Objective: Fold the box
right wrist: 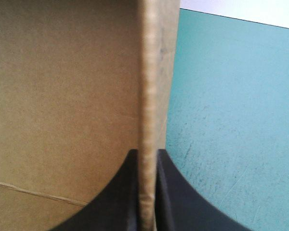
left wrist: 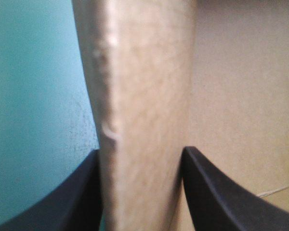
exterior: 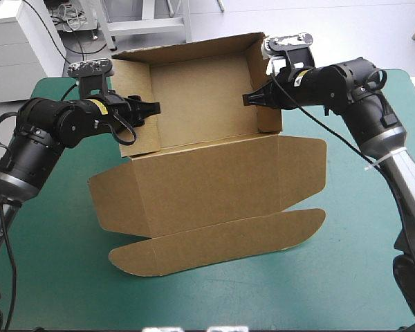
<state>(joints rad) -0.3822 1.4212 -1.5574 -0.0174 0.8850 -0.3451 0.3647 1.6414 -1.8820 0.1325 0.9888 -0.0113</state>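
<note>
The brown box (exterior: 200, 97) stands as an open tray at the far middle of the teal-green table (exterior: 346, 277), its lid (exterior: 207, 187) slanting toward the near side. My left gripper (exterior: 154, 107) is at the tray's left wall. In the left wrist view that thick folded wall (left wrist: 144, 72) fills the gap of the left gripper (left wrist: 139, 151), and both black fingers press its faces. My right gripper (exterior: 249, 99) holds the right wall. In the right wrist view the wall's edge (right wrist: 151, 72) runs up from the right gripper (right wrist: 147, 153), whose fingers are all but shut on it.
The lid's rounded front flap (exterior: 214, 245) reaches toward the near edge, with side tabs at the left (exterior: 114, 200) and right (exterior: 304, 173). Teal-green cover (exterior: 48, 277) shows on both sides and in front. A white cabinet (exterior: 17, 41) stands beyond the far left corner.
</note>
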